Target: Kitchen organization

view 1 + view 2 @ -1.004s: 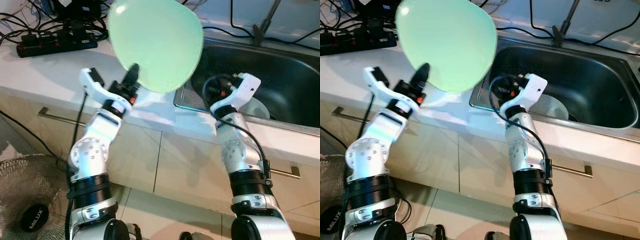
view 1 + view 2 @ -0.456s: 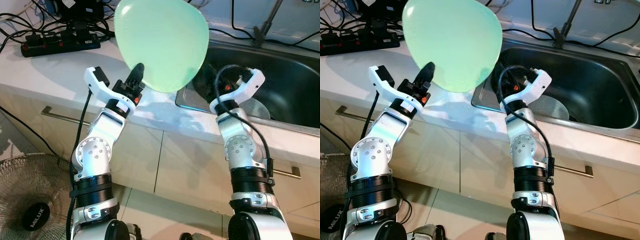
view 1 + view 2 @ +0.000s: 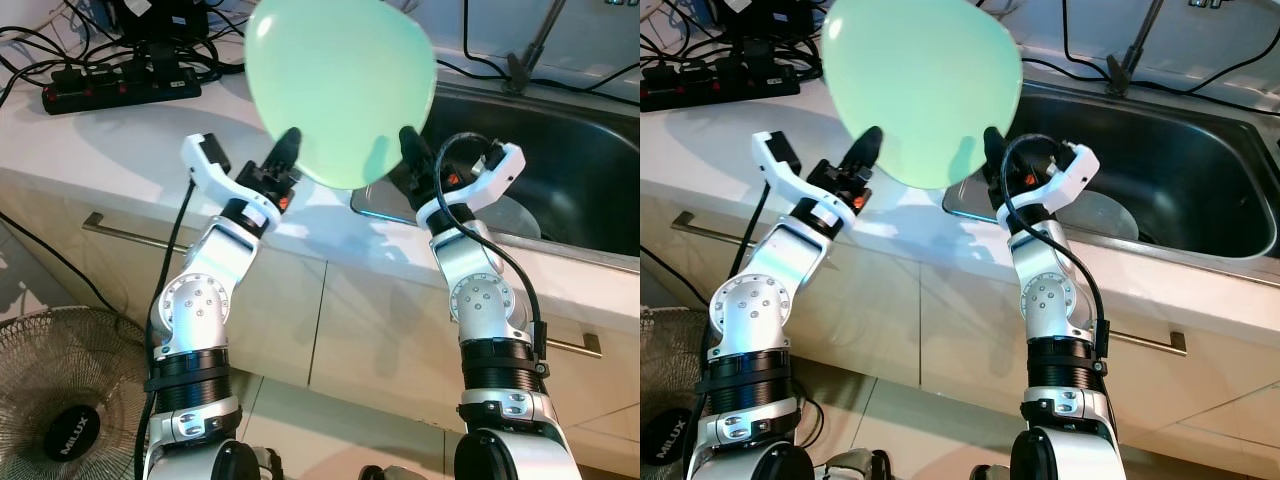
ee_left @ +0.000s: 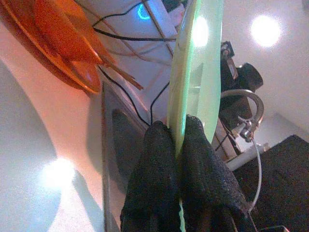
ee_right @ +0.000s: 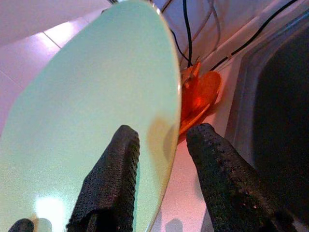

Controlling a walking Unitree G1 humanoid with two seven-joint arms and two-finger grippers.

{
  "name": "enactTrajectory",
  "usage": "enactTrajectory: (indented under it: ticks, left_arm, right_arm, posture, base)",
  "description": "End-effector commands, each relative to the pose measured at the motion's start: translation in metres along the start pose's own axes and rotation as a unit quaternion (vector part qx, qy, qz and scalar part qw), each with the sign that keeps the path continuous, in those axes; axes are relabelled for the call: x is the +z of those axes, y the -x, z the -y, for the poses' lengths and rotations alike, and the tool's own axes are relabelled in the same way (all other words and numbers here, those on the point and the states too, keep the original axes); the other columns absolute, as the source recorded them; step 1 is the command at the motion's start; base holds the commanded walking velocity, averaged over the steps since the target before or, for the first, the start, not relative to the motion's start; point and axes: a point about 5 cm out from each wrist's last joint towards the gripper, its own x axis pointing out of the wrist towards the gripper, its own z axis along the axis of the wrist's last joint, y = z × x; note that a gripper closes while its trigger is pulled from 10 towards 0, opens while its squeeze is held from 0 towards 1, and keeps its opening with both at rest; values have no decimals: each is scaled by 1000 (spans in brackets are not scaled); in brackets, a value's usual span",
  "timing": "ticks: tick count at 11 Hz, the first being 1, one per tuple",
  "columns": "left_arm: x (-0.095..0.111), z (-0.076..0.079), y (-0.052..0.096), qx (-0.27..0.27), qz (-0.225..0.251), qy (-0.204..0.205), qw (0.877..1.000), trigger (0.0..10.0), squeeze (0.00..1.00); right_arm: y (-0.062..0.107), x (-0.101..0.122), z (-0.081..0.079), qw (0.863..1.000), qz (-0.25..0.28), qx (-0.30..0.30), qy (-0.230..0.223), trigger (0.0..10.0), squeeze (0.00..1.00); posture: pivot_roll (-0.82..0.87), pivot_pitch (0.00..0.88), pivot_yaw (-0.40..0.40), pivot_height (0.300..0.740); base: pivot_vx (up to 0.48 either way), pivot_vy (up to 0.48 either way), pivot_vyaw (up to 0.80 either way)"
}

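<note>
The plate (image 3: 340, 85) now sits further toward three o'clock than a second ago, its edge over the sink (image 3: 560, 150) rim. The left gripper (image 3: 285, 160) has travelled with it toward three o'clock, clamped on its lower edge. The right gripper (image 5: 161, 159), earlier low by the sink, has risen toward twelve o'clock and its spread fingers (image 5: 111, 179) now straddle the plate's rim.

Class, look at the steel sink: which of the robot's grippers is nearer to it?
Right. The right gripper hangs at the sink's near-left corner, fingers astride the green plate's rim. The left gripper, clamped on the plate's other edge, is over the counter, farther away.
</note>
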Motion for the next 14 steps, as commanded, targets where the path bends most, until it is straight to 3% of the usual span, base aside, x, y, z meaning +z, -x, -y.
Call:
enactTrajectory:
  ticks: [1, 4, 5, 6, 9, 12, 13, 14]
  left_arm:
    - [2, 15, -3, -45, 3, 1, 999, 10000, 0]
    - [-4, 17, -3, -56, -13, 1, 998, 10000, 0]
    - [-5, 16, -3, -55, -16, 1, 998, 10000, 0]
    - [-5, 16, -3, -55, -16, 1, 998, 10000, 0]
    - [-6, 12, -3, -50, -20, 5, 999, 10000, 0]
    - [-11, 12, -2, -58, -35, 14, 998, 10000, 0]
    - [-14, 13, -2, -63, -43, 18, 997, 10000, 0]
    - [-16, 13, -2, -63, -49, 20, 997, 10000, 0]
  right_arm:
    - [1, 2, 0, 1000, 2, 0, -7, 10000, 0]
    - [1, 2, 3, 1000, 6, -10, -24, 10000, 0]
    - [1, 4, 3, 999, 16, -10, -48, 2627, 0]
    - [1, 5, 3, 998, 19, -10, -54, 0, 0]
    - [3, 10, 5, 992, 38, -5, -123, 0, 0]
    - [3, 9, -1, 991, 32, 17, -132, 0, 0]
    - [3, 7, -1, 990, 28, 20, -135, 902, 0]
    - [4, 6, -2, 990, 24, 24, -138, 10000, 0]
  posture:
    - [49, 56, -23, 740]
    - [51, 61, -22, 740]
    - [50, 66, -23, 740]
    - [50, 70, -22, 740]
    - [53, 78, -22, 740]
    - [54, 83, -23, 740]
    - [55, 83, -23, 740]
    - [55, 83, -22, 740]
  base:
    - [0, 0, 0]
    - [0, 0, 0]
    - [0, 0, 0]
    - [0, 0, 0]
    - [0, 0, 0]
    - [0, 0, 0]
    - [0, 0, 0]
    - [0, 0, 0]
